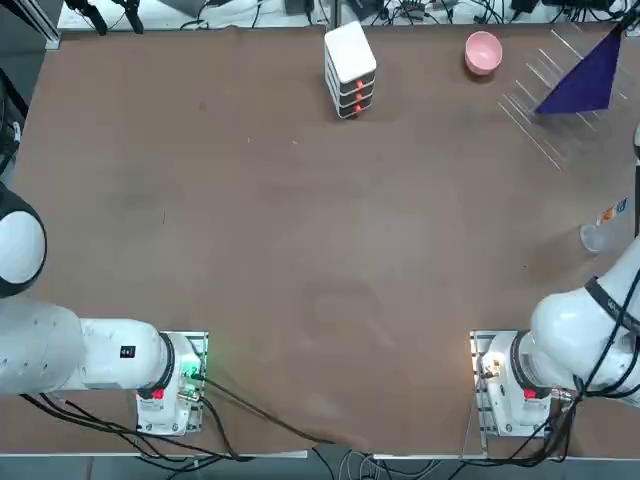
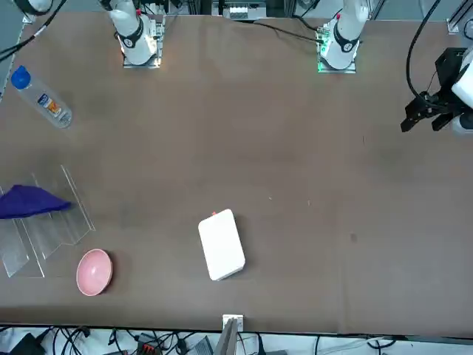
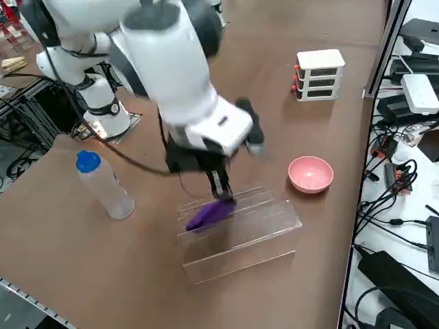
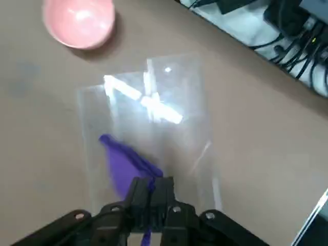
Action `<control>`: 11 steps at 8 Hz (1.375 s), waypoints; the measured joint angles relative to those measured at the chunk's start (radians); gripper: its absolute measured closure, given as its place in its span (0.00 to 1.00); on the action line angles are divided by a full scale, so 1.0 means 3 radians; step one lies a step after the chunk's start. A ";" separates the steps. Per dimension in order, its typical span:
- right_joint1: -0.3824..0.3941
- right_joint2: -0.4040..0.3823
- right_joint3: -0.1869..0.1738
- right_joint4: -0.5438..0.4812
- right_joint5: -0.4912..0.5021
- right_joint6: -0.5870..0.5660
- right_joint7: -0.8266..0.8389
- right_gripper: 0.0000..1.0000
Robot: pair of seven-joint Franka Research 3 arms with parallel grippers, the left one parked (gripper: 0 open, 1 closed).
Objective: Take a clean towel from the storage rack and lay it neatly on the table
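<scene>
— Where's the towel [image 3: 209, 214]?
— Hanging above the clear rack [image 3: 236, 229], near a table [image 1: 300, 250] corner by the pink bowl [image 3: 311, 173].
— And the right hand [image 3: 221, 190]?
— Clamped tight on the towel's upper end.

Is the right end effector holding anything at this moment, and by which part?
Yes: the right end effector is shut on the deep purple soft towel, pinching one edge above the clear plastic rack.

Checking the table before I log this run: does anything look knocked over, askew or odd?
No: the clear plastic bottle with a blue cap stands upright on the brown table. Otherwise, the right gripper is shut on the purple towel above the clear storage rack.
</scene>
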 joint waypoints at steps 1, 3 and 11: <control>0.0022 -0.0165 0.0020 -0.0001 0.0006 -0.0358 0.0241 0.98; 0.0163 -0.0408 0.0053 -0.0031 0.0026 -0.1029 0.0714 0.98; 0.1811 -0.1442 0.0098 -0.2221 0.0280 -0.0121 0.3065 0.98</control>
